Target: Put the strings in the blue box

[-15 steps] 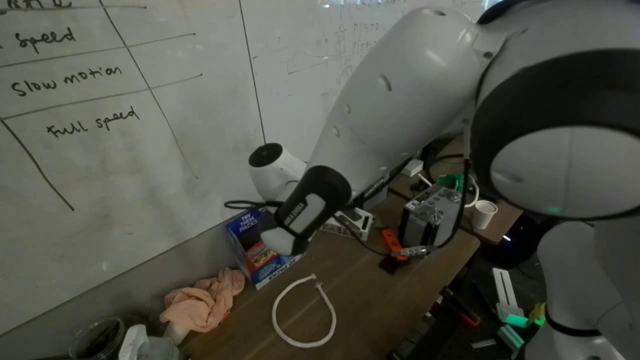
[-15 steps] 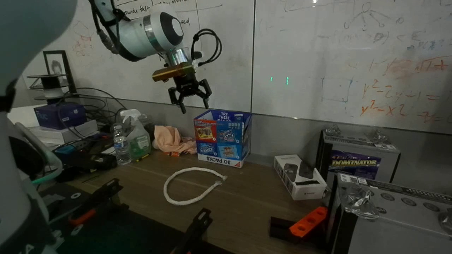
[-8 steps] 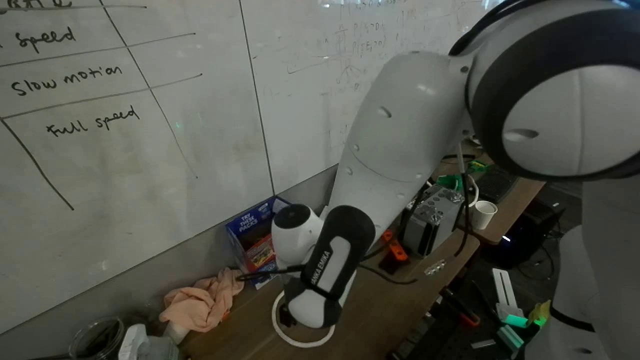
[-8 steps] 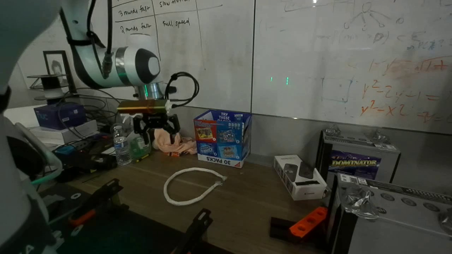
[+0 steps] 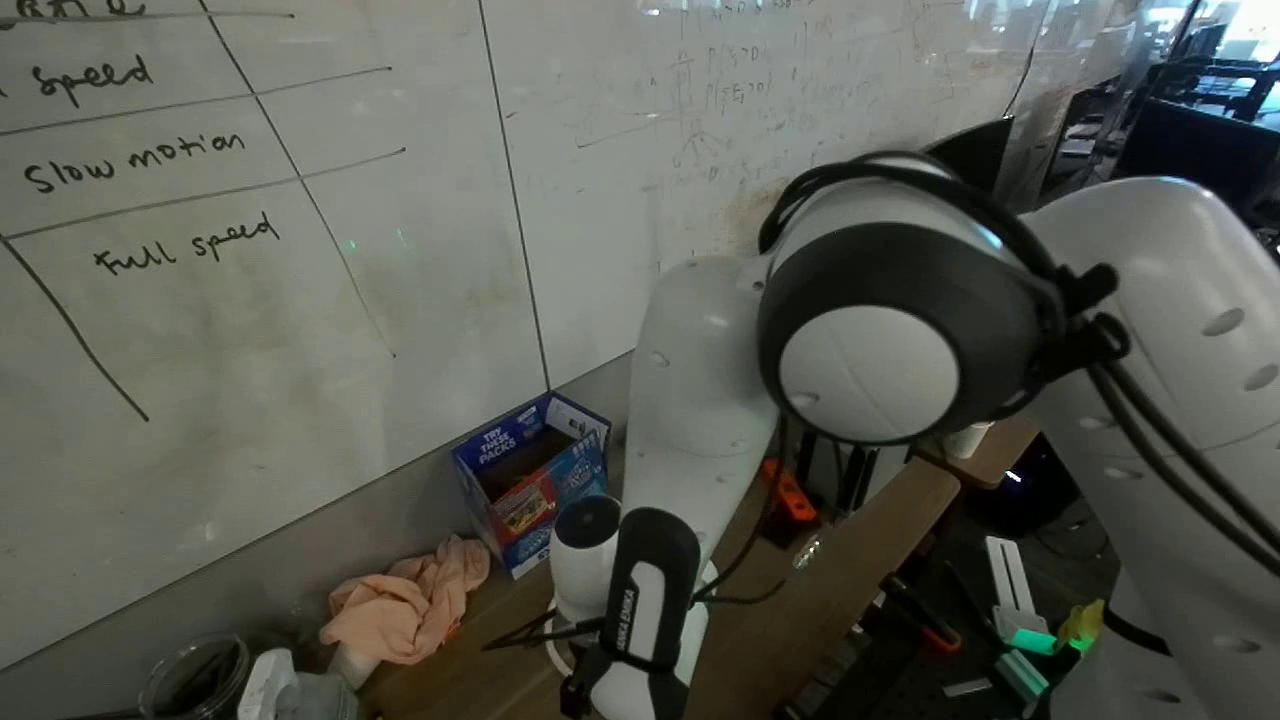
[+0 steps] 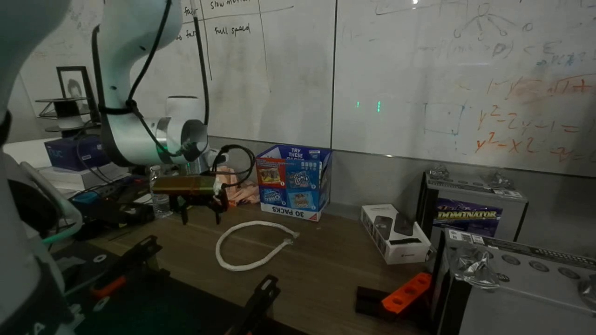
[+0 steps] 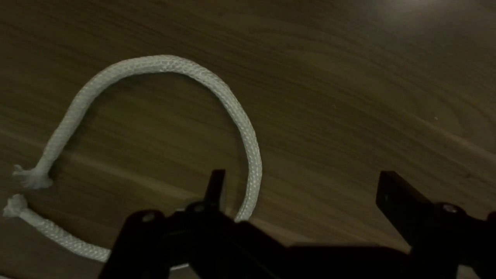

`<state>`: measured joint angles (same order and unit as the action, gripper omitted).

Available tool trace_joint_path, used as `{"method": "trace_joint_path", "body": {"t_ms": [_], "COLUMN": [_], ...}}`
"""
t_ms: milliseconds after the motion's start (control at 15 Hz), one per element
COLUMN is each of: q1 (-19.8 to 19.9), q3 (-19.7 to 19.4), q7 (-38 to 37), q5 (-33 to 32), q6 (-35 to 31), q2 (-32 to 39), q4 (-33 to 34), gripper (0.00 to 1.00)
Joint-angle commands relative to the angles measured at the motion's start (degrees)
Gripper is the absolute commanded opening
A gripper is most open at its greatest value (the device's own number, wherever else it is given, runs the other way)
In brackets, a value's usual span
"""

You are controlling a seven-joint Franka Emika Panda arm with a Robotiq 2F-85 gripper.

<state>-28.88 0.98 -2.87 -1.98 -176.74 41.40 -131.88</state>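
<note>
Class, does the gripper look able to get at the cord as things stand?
Probably yes: the gripper is open, part of the cord shows between its jaws in the wrist view, and nothing lies on it.

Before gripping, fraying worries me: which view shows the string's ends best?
The wrist view: both frayed ends look large, uncovered. In an exterior view, the ends look small; in an exterior view, the arm hides them.

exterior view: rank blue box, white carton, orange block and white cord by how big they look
1. Blue box
2. White carton
3. Orange block
Unsure: white cord; its loop spans wide, but the cord is thin.
</note>
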Motion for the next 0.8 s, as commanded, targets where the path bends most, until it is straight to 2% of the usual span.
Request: {"method": "trace_joint_path", "body": {"t_ms": [0,400,733], "q1": [-2.21,-2.87,-2.5], "q3": [-1.82,-3.02,-3.16], "q7": [-1.36,-1.07,-1.01], "q5": [-0.95,-0.68,-0.58], "q6": [-2.63,-1.32,-0.92], "q2": [8.14,16.03,19.77], "q4": [7.22,15.91,20.32], "gripper": [1.0,1.0,1.0]}}
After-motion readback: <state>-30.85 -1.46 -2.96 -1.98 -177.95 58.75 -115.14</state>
